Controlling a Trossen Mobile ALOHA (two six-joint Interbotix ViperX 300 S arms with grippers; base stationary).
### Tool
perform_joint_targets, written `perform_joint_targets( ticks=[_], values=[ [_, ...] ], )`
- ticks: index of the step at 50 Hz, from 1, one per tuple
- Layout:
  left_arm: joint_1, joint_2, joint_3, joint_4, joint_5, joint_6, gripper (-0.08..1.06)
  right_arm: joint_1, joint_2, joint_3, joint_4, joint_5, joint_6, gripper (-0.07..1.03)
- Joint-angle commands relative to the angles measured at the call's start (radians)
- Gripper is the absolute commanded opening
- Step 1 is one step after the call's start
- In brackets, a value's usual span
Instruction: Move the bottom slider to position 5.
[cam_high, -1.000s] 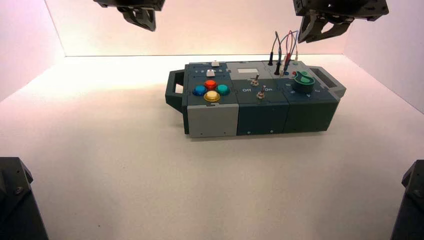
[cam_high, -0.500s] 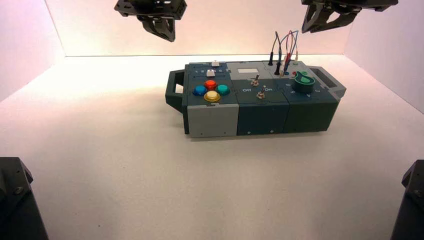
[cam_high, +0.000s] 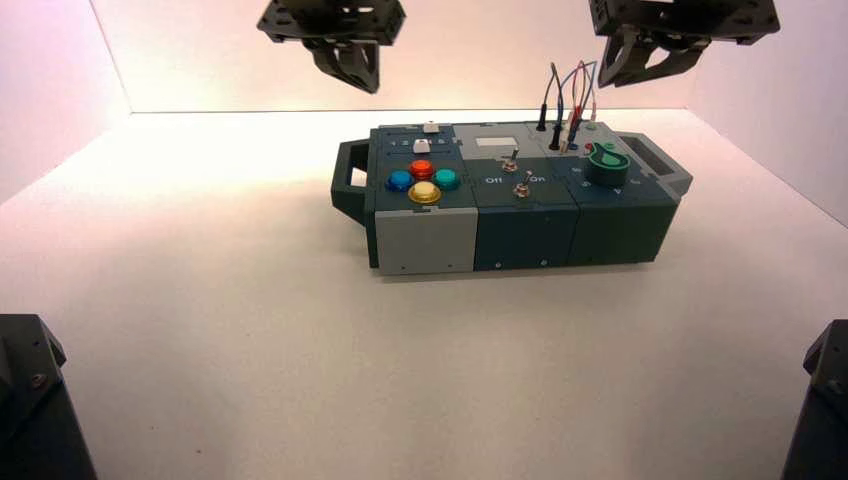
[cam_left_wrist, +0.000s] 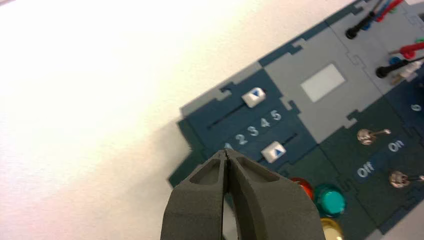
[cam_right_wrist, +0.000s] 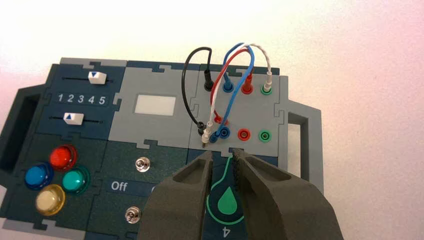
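Since nudging the bottom slider (cam_left_wrist: 273, 152) to position 5 (cam_left_wrist: 275, 115) likely needs no grasp, the left gripper (cam_left_wrist: 226, 151), closed, nears the box's (cam_high: 425, 240) back-left corner; the right gripper (cam_right_wrist: 222, 152), parted, idles above its back edge.

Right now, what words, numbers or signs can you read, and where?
"1 2 3 4 5": strip between the top slider and bottom slider
"Off" and "On": label between the metal switches
"4": beside the green knob
Other characters around the knob: too small or partly hidden to read
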Motion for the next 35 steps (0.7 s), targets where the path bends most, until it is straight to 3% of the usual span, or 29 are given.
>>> perform_joint_targets(
  ticks=[1,25,35],
  values=[
    [-0.028,-0.011,-0.012,0.0,-0.003,-0.015,-0.03,-0.003,0.008,-0.003,-0.005,-0.021,0.0,0.24],
    [-0.055,0.043,-0.009,-0.002,0.006,-0.048,-0.03,-0.032,-0.029,0.012,-0.005,-0.038,-0.002,0.24],
    [-0.066,0.069,-0.028,-0.002,0.006,-0.048,-0.03,-0.046,-0.144,0.021,-0.005,-0.023,0.0,0.24]
  ],
)
